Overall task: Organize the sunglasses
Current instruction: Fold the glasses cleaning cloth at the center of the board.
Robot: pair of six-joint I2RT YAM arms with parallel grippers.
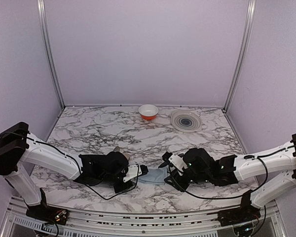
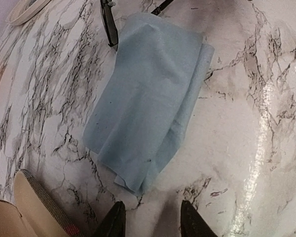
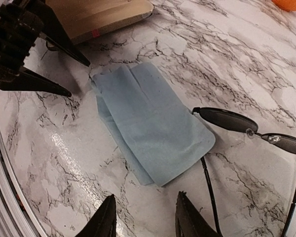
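Observation:
The sunglasses (image 3: 227, 119) lie open on the marble table, dark lenses side by side and both thin temple arms (image 3: 209, 190) running toward the camera. Their left lens touches the edge of a folded light-blue cloth (image 3: 148, 121). My right gripper (image 3: 145, 219) hovers just short of the cloth's near corner, open with nothing between its fingers. From the opposite side my left gripper (image 2: 153, 222) faces the same cloth (image 2: 148, 98), open and empty, its tips a little short of the cloth's corner. One end of the sunglasses (image 2: 108, 24) shows beyond the cloth in the left wrist view.
A tan plaid case (image 2: 34, 207) with a red stripe lies open beside my left gripper (image 1: 137, 173). At the back of the table stand an orange-and-white bowl (image 1: 148, 111) and a grey ringed plate (image 1: 186, 120). The two grippers face each other closely across the cloth (image 1: 153, 176).

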